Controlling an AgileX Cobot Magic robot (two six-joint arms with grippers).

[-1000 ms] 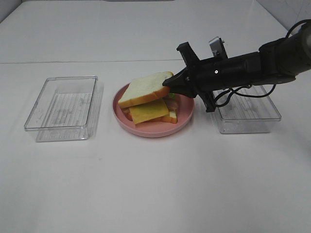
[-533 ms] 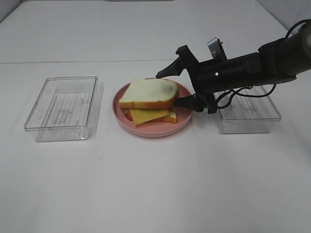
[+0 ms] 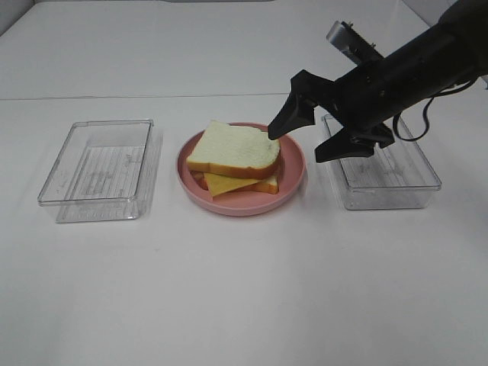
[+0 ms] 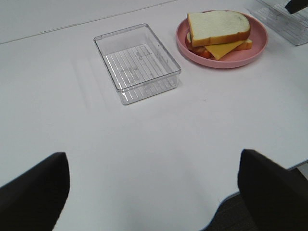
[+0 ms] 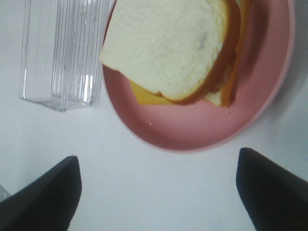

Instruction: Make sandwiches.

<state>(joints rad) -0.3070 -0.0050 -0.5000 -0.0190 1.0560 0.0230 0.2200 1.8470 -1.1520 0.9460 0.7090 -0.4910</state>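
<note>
- Far left on the white table (image 3: 229, 290) we see a clear plastic tray (image 3: 99, 169), standing well apart from both arms with no food inside it that we can make out.
- The left gripper (image 4: 153, 192) does not appear in the high view; in its own wrist view we see its two dark fingertips (image 4: 33, 192) spread wide over bare table, pinching nothing, with that clear tray and the plate some way ahead of them.
- Near the middle sits the round pink plate (image 3: 293, 177), and on it lies the sandwich (image 3: 236, 156): a top bread slice (image 3: 235, 145) with an orange-brown crust resting flat over a yellow cheese square (image 3: 229, 184), whose corner pokes out toward the camera, with a lower bread slice (image 3: 268, 185) beneath. We see a reddish layer under the cheese in the left wrist view, but we cannot tell what it is.
- Just right of the plate, the right gripper (image 3: 308, 136) hovers above the plate's right edge with its jaws spread wide; it touches neither bread nor plate and holds nothing. In its wrist view the stack lies beyond its open fingertips (image 5: 43, 192).
- Farthest right stands a second clear tray (image 3: 396, 183), partly covered by the right arm (image 3: 404, 69) that crosses above it.
</note>
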